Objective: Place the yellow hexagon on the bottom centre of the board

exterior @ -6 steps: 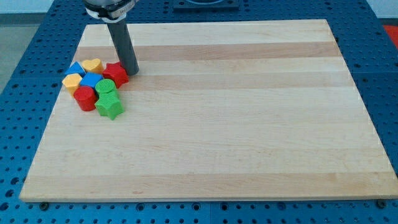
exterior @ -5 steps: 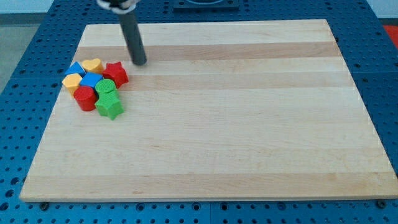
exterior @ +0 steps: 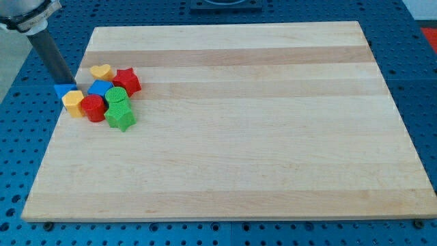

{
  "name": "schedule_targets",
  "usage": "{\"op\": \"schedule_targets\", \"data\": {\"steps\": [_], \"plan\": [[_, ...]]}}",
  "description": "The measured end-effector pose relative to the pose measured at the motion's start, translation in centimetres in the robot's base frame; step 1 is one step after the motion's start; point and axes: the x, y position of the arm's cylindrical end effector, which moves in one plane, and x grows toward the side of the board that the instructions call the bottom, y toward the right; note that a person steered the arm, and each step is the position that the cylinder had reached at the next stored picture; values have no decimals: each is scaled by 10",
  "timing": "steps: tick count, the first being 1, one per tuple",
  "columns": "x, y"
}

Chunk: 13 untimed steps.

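The yellow hexagon [exterior: 73, 102] lies at the left end of a tight cluster of blocks near the board's upper left edge. My tip [exterior: 66, 81] is just above it, against the top of a blue triangle [exterior: 64, 90] that touches the hexagon. A red cylinder [exterior: 93, 108] sits against the hexagon's right side. The dark rod rises up and to the left, out of the view's top left corner.
The cluster also holds a yellow heart [exterior: 101, 71], a red star [exterior: 127, 80], a blue block [exterior: 100, 88], a green cylinder [exterior: 117, 96] and a green star [exterior: 121, 117]. The wooden board [exterior: 273, 137] lies on a blue perforated table [exterior: 20, 123].
My tip has gone from the red star's right side, up and round to the cluster's left. The blue triangle and the yellow hexagon have shifted down and left.
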Motion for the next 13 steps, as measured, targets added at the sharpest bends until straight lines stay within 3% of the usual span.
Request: {"op": "schedule_targets", "data": {"steps": [3,5,6,7,9,13], "plan": [[93,12],[101,41],[82,2],[82,2],[160,0],[155,0]]}}
